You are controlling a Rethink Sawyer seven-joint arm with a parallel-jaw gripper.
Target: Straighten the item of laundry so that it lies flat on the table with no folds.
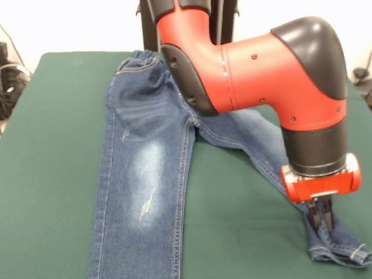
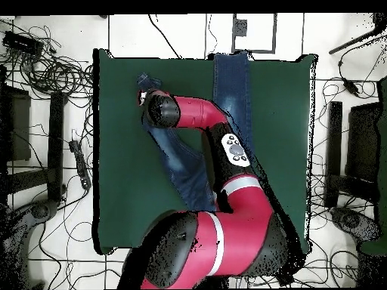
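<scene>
Dark green table (image 1: 52, 174) under spread jeans (image 1: 148, 168), cables (image 2: 53, 75) on surrounding floor.

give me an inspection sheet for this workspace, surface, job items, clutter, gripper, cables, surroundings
Surface: table, dark green cloth, bare around the laundry.
Job's things: jeans, one leg lying straight, the other angled out sideways with its cuff bunched under the gripper.
Clutter: nothing seen on the table.
Gripper: gripper down at the angled leg's cuff; open or shut cannot be told.
Cables: loose cables on the floor on both sides of the table.
Surroundings: dark equipment beside the table; white floor.
</scene>
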